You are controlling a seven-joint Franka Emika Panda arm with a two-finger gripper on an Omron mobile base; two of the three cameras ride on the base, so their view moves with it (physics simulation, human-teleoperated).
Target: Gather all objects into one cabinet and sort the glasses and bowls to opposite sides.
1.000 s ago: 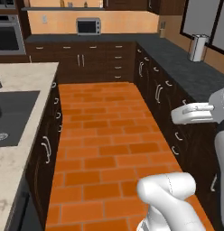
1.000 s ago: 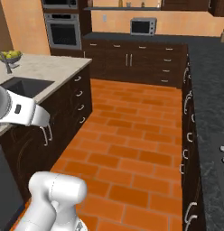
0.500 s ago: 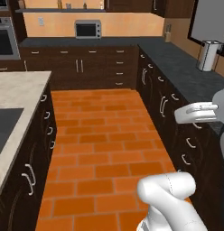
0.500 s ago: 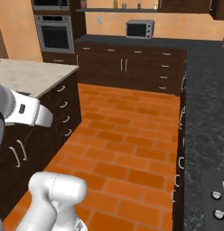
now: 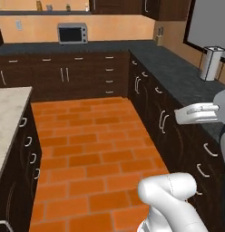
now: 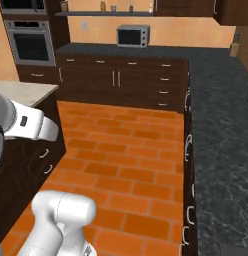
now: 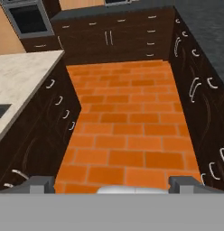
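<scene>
A simulated kitchen aisle with an orange brick floor (image 7: 127,122). The gripper (image 7: 112,182) hangs empty, its dark tips spread wide at six o'clock in the hand view. The mugs and bowl cannot be located from here. Such glossy tableware would likely be rigid, slippery and breakable, best gripped across a rim.
</scene>
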